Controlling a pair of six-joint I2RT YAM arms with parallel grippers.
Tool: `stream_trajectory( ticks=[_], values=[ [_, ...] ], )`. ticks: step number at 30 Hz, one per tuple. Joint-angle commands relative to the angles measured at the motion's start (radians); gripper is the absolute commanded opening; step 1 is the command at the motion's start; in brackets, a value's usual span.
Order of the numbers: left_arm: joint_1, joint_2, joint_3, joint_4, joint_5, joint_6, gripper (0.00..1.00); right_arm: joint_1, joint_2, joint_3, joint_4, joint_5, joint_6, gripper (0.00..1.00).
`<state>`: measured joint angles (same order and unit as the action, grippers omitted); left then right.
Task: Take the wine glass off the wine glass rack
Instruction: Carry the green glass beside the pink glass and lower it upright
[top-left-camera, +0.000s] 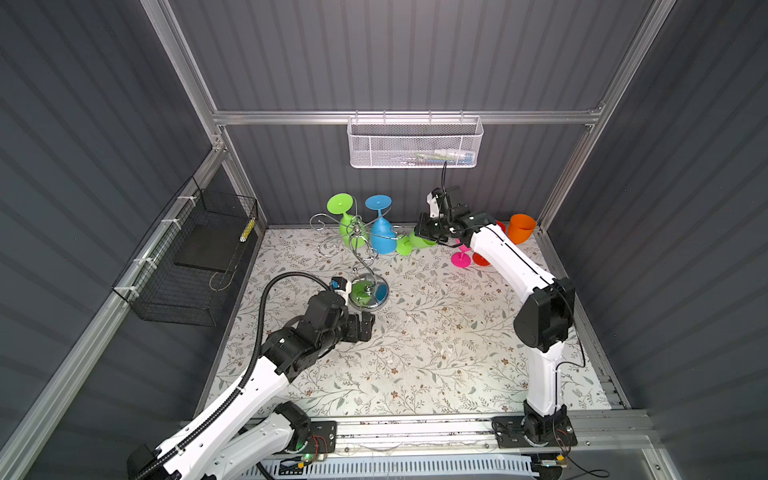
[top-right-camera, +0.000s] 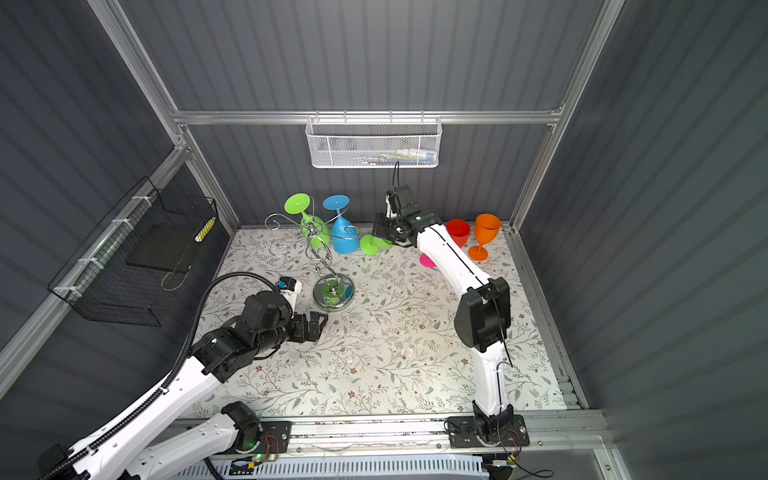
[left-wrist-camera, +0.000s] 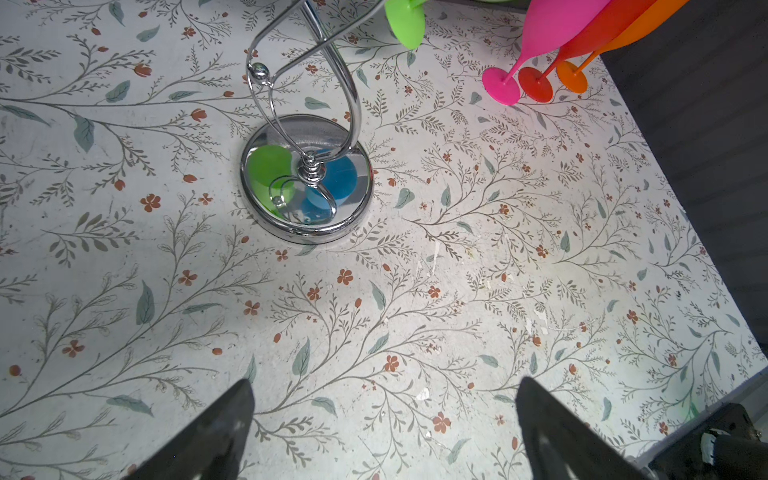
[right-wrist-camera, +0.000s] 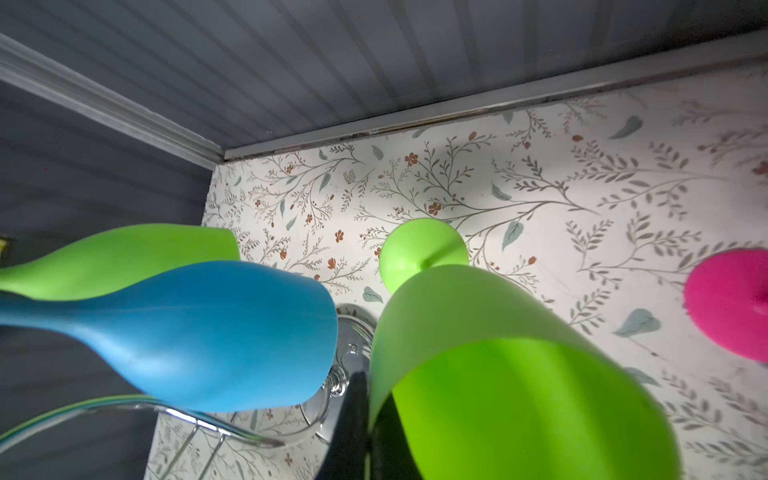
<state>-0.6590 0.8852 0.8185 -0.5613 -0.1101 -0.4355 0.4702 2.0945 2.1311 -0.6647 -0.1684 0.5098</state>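
- Chrome wire forms the wine glass rack; its round mirror base stands on the left half of the desk, nearer the back edge than the front.
- At the back edge, the right gripper has its jaws clenched on a lime-green wine glass, pinching the bowl's wall at the rim.
- That glass tilts with its foot towards the rack, just beside a scroll arm. Whether they touch cannot be told.
- A blue glass and a green hanging glass hang upside down on the rack.
- The left gripper hovers over the desk, jaws spread wide and empty. The rack's base lies ahead of them, not between.
- A pink glass, a red glass and an orange glass stand near the back right corner.
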Motion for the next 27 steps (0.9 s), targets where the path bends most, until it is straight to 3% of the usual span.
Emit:
stream_trajectory(
  ticks=[1, 10, 27],
  values=[
    [0.004, -0.005, 0.023, -0.018, 0.021, 0.024, 0.98, 0.006, 0.060, 0.115, -0.267, 0.055, -0.175, 0.00],
    [0.004, -0.009, 0.016, -0.029, 0.035, 0.024, 0.98, 0.007, 0.155, 0.302, -0.474, 0.083, -0.339, 0.00],
    [0.004, 0.013, 0.009, -0.002, 0.061, 0.015, 0.98, 0.011, 0.273, 0.407, -0.503, 0.192, -0.451, 0.00]
  ],
)
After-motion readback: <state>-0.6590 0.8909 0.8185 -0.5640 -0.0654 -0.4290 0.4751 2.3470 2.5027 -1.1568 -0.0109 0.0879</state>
